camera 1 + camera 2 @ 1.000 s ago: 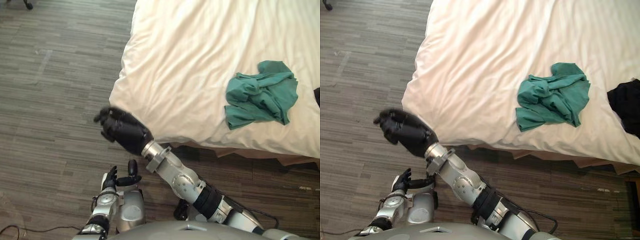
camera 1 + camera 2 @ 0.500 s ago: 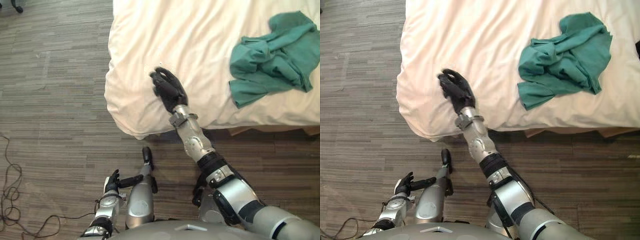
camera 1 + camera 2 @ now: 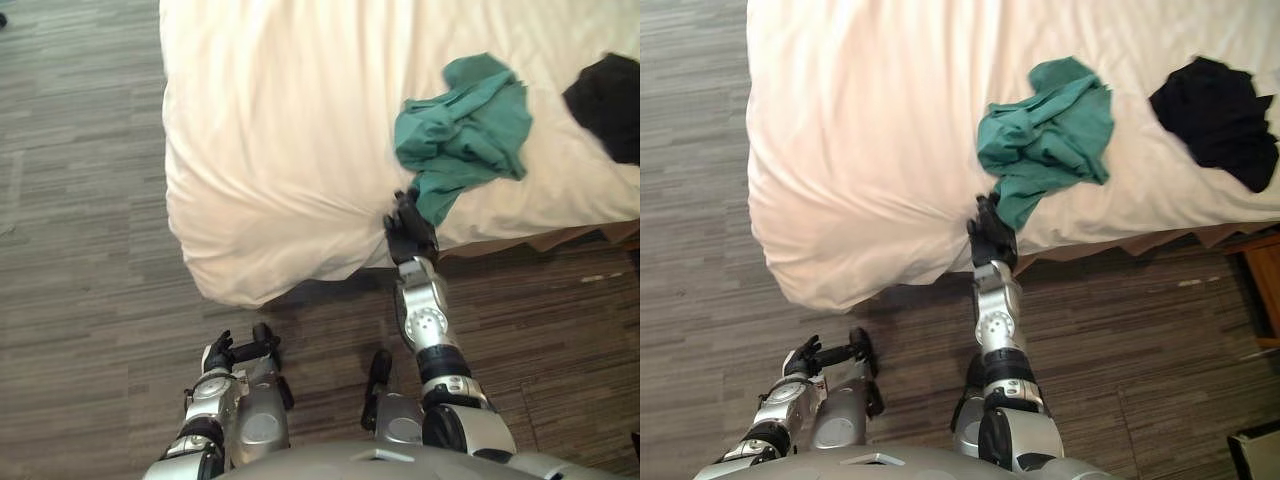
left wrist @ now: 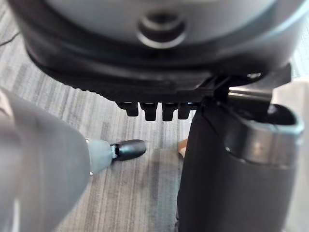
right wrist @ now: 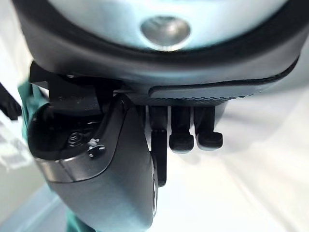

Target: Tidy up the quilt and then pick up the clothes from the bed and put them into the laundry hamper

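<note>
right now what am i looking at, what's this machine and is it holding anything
This is a humanoid robot with dark fingered hands. The two wide pictures come from cameras in its head; the two close ones from its wrists. A white quilt covers the bed, with a crumpled teal garment and a black garment on it. The right hand is at the bed's near edge, beside the teal garment; whether it grips anything is unclear. The left hand hangs over the grey wood-look floor, open and empty.
</note>
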Available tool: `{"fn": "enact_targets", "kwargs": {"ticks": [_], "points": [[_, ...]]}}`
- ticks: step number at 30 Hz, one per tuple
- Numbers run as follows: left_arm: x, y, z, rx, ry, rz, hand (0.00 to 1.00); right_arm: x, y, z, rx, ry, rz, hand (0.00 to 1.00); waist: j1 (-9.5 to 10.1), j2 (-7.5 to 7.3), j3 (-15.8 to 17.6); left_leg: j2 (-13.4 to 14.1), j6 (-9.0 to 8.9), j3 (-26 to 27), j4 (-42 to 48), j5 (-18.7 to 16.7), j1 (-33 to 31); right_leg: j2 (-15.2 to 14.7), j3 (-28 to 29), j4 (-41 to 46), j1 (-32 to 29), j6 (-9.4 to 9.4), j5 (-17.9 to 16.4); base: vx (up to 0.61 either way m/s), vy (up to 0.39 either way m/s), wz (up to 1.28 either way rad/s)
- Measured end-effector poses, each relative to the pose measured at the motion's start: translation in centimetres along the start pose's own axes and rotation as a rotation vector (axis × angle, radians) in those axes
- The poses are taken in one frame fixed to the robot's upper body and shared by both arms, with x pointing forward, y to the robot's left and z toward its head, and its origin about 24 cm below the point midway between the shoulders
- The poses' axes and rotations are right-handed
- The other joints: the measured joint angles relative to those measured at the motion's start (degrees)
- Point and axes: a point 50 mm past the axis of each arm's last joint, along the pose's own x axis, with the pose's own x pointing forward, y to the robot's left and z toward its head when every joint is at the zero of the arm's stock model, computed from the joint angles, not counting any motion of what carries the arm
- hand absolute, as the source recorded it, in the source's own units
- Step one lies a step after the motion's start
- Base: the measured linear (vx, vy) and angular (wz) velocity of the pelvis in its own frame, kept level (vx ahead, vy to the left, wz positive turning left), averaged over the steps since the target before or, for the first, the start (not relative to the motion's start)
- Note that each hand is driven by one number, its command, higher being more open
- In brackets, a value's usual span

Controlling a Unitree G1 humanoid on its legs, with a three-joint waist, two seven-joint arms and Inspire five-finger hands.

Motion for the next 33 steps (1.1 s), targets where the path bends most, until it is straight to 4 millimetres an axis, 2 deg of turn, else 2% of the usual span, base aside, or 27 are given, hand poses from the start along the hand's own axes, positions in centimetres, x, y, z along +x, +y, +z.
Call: {"fn": "enact_targets", "kwargs": {"ticks": [1, 2, 4, 5, 7, 9, 10, 12, 13, 14, 16, 17, 18, 19, 20, 21, 22, 23, 24, 25, 26, 27, 28, 29, 31, 32, 33], "points": [[-0.1, 0.0, -0.3, -0.011, 0.009, -0.002, 1.0, -0.5, -3.6, 0.7, 0.062, -0.026, -0.188, 1.0, -0.18, -0.22, -0.5, -0.1, -0.14, 1.0, 0.0, -0.5, 1.1, -0.2, 0.9, 0.0, 0.4, 0.0, 0.0, 0.06, 0.011, -0.29], [-0.1, 0.1, -0.5, -0.014, 0.015, 0.0, 1.0, -1.1, -5.6, 0.9, 0.093, -0.035, -0.287, 1.0, -0.2, -0.34, -0.7, -0.1, -0.19, 1.7, 0.0, -0.8, 1.7, -0.3, 1.5, -0.1, 0.5, -0.01, 0.0, 0.08, 0.012, -0.52], [-0.3, 0.3, -1.5, -0.028, 0.053, 0.006, 1.0, -5.6, -13.8, 1.4, 0.11, -0.033, -0.625, 1.0, -0.51, -0.02, -1.6, 0.1, -1.03, 4.9, 0.0, -1.8, 4.1, -0.2, 4.5, -0.1, 0.5, -0.07, 0.0, 0.13, -0.001, -0.78], [-0.5, 0.9, -2.5, -0.042, 0.08, 0.021, 1.0, -8.1, -16.7, 1.7, 0.092, -0.025, -0.742, 1.0, -1.28, 0.32, -2.0, 0.4, -1.6, 6.7, 0.0, -2.3, 5.6, 0.1, 6.2, -0.1, 0.5, -0.16, -0.1, 0.12, -0.016, -0.81], [-0.9, 1.8, -3.9, -0.06, 0.124, 0.042, 1.0, -11.6, -20.0, 2.0, 0.038, 0.003, -0.87, 1.0, -2.92, 0.99, -2.8, 1.2, -2.56, 10.2, 0.0, -3.1, 8.5, 0.9, 9.4, -0.1, 0.5, -0.2, -0.1, 0.1, -0.024, -0.96], [-1.1, 2.1, -4.6, -0.064, 0.144, 0.047, 1.0, -14.2, -21.9, 2.1, -0.016, 0.04, -0.943, 1.0, -3.39, 1.94, -3.5, 2.2, -3.65, 14.1, 0.2, -4.0, 11.7, 2.1, 13.0, 0.1, 0.5, -0.27, -0.2, 0.08, -0.035, -1.16], [-1.1, 2.1, -4.7, -0.064, 0.146, 0.046, 1.0, -15.1, -22.4, 1.9, -0.051, 0.071, -0.959, 1.0, -3.38, 2.39, -3.7, 2.7, -4.28, 15.6, 0.4, -4.5, 13.3, 2.9, 14.9, 0.5, 0.5, -0.46, -0.3, 0.06, -0.041, -1.27], [-1.1, 2.3, -4.3, -0.058, 0.127, 0.048, 1.0, -15.9, -22.5, 0.7, -0.164, 0.184, -0.95, 1.0, -3.04, 2.28, -4.2, 5.3, -4.95, 11.7, 7.7, -8.6, 13.4, 4.2, 19.5, 2.5, -0.8, -0.64, -0.4, 0.04, -0.081, -1.21], [-1.3, 2.4, -4.6, -0.049, 0.122, 0.05, 1.0, -15.7, -22.1, -0.4, -0.249, 0.275, -0.907, 1.0, -2.87, 2.61, -5.1, 7.3, -3.83, 1.8, 17.4, -15.3, 10.3, 5.5, 23.1, 3.5, -2.4, -1.02, -0.5, -0.02, -0.049, -1.72], [-1.5, 2.1, -5.2, -0.034, 0.129, 0.034, 1.0, -14.9, -21.7, -0.6, -0.334, 0.335, -0.854, 1.0, -2.07, 3.68, -5.6, 7.1, -3.71, -10.8, 25.6, -21.6, 7.7, 7.1, 27.0, 4.9, -4.2, -1.01, -0.5, -0.06, 0.02, -1.78], [-2.0, 1.6, -6.2, -0.003, 0.153, 0.008, 1.0, -14.7, -21.3, -1.4, -0.433, 0.414, -0.798, 1.0, -1.15, 5.44, -6.2, 5.9, -3.94, -24.4, 30.5, -27.0, 8.7, 9.7, 31.9, 7.3, -5.1, -0.79, -0.4, -0.1, 0.186, -1.58], [-2.2, 1.3, -6.5, 0.025, 0.154, -0.01, 1.0, -14.6, -21.0, -2.1, -0.495, 0.462, -0.76, 1.0, -0.86, 5.45, -6.4, 4.4, -3.44, -28.4, 30.9, -29.8, 11.0, 10.7, 34.7, 8.7, -5.5, -0.29, -0.4, -0.15, 0.225, -1.36], [-2.2, 1.1, -6.5, 0.037, 0.15, -0.019, 1.0, -14.5, -20.8, -2.3, -0.517, 0.478, -0.739, 1.0, -0.75, 5.27, -6.6, 3.8, -3.37, -29.0, 30.7, -31.2, 11.7, 11.0, 36.2, 9.1, -6.2, 0.33, -0.3, -0.25, 0.265, -1.23], [-2.2, 0.7, -6.5, 0.065, 0.147, -0.039, 1.0, -13.9, -20.4, -2.3, -0.588, 0.503, -0.686, 1.0, -0.9, 4.69, -6.8, 2.6, -3.3, -27.7, 29.0, -34.3, 12.3, 10.7, 39.0, 8.8, -8.3, 1.37, 0.3, -0.33, 0.305, -1.01], [-2.0, 0.4, -6.0, 0.091, 0.126, -0.056, 1.0, -13.3, -19.8, -2.5, -0.643, 0.509, -0.646, 1.0, -0.94, 4.05, -6.6, 1.4, -3.41, -25.0, 27.8, -36.4, 12.6, 9.5, 39.9, 8.3, -10.2, 1.3, 1.1, -0.38, 0.33, -1.36], [-1.8, 0.4, -5.4, 0.122, 0.107, -0.064, 1.0, -13.0, -19.3, -3.1, -0.674, 0.527, -0.619, 1.0, 0.15, 1.46, -6.0, -1.0, -1.97, -21.0, 27.7, -35.6, 12.7, 7.0, 38.8, 6.8, -12.0, -3.67, 2.4, -0.44, 0.298, -1.63], [-1.7, 0.9, -5.4, 0.18, 0.106, -0.069, 1.0, -13.0, -19.2, -3.3, -0.729, 0.548, -0.599, 1.0, 0.02, 0.39, -5.9, -2.1, -0.57, -17.1, 26.8, -34.5, 12.7, 3.7, 31.5, 2.3, -12.7, -12.33, -1.4, -0.41, 0.202, -1.99], [-1.8, 1.0, -5.6, 0.227, 0.101, -0.068, 1.0, -12.4, -18.8, -3.3, -0.76, 0.552, -0.586, 1.0, 0.04, 0.92, -5.4, -2.3, 0.67, -12.8, 23.9, -32.2, 13.1, 1.3, 20.7, 1.7, -14.4, -12.06, -3.1, -0.36, 0.149, -1.71], [-1.8, 1.2, -5.4, 0.256, 0.093, -0.062, 1.0, -12.2, -18.7, -3.2, -0.774, 0.551, -0.585, 1.0, -0.12, 0.74, -5.4, -1.8, 1.09, -10.7, 23.1, -31.3, 13.2, 0.8, 13.4, 5.0, -15.6, -10.61, -1.7, -0.25, 0.088, -1.61], [-1.7, 1.4, -5.2, 0.3, 0.085, -0.052, 1.0, -12.0, -18.7, -2.8, -0.839, 0.557, -0.577, 1.0, -0.04, 1.14, -5.3, -1.1, 1.45, -7.3, 21.8, -30.3, 13.9, 0.7, 2.5, 12.1, -15.7, -11.32, -2.1, -0.16, 0.06, -1.37], [-1.6, 1.4, -5.3, 0.316, 0.089, -0.049, 1.0, -12.0, -18.9, -2.3, -0.883, 0.556, -0.58, 1.0, 0.05, 1.97, -4.7, -0.6, 1.59, -4.9, 20.8, -29.9, 15.2, 0.0, -1.8, 17.5, -15.7, -12.47, -2.9, -0.17, 0.056, -1.43], [-1.8, 1.7, -5.6, 0.321, 0.099, -0.045, 1.0, -12.4, -19.4, -2.1, -0.942, 0.581, -0.579, 1.0, -0.08, 2.39, -4.7, -0.3, 1.72, -2.3, 20.1, -29.2, 17.0, -0.3, -3.2, 26.4, -14.4, -12.7, -3.2, -0.1, 0.026, -0.99], [-1.8, 1.8, -5.8, 0.324, 0.102, -0.042, 1.0, -12.7, -19.6, -2.2, -0.97, 0.595, -0.576, 1.0, -0.22, 2.42, -4.8, -0.3, 1.68, -1.4, 19.9, -29.2, 17.6, -0.2, -3.0, 29.8, -13.2, -12.87, -3.6, -0.09, -0.022, -0.95], [-1.8, 1.8, -5.7, 0.329, 0.099, -0.04, 1.0, -12.9, -19.7, -2.2, -0.995, 0.603, -0.569, 1.0, 0.06, 2.36, -4.8, -0.5, 1.63, 0.8, 20.0, -29.2, 18.0, -0.3, -2.8, 32.4, -11.7, -10.93, -9.0, -0.11, -0.089, -0.93], [-1.6, 2.2, -5.6, 0.337, 0.105, -0.031, 1.0, -12.9, -19.7, -2.1, -1.029, 0.61, -0.554, 1.0, -0.19, 1.64, -4.9, -2.0, 1.79, 3.1, 19.7, -28.4, 18.0, 0.5, -2.2, 30.7, -12.5, -8.83, -9.3, -0.13, -0.081, -0.93], [-1.6, 1.7, -5.8, 0.34, 0.118, -0.043, 1.0, -12.9, -19.8, -2.0, -1.051, 0.619, -0.546, 1.0, 0.01, 3.02, -5.1, -2.2, 4.48, 2.3, 16.8, -27.1, 17.7, 4.2, 0.2, 22.5, -10.8, -7.0, -6.7, -0.11, -0.097, -1.05], [-1.8, 1.0, -6.2, 0.329, 0.128, -0.061, 1.0, -12.3, -20.0, -1.0, -1.07, 0.607, -0.553, 1.0, 0.46, 6.41, -5.9, -0.2, 4.48, 1.8, 13.7, -26.0, 17.2, 7.3, 1.2, 21.5, -10.9, -7.9, -5.5, -0.08, -0.133, -0.89]]}}
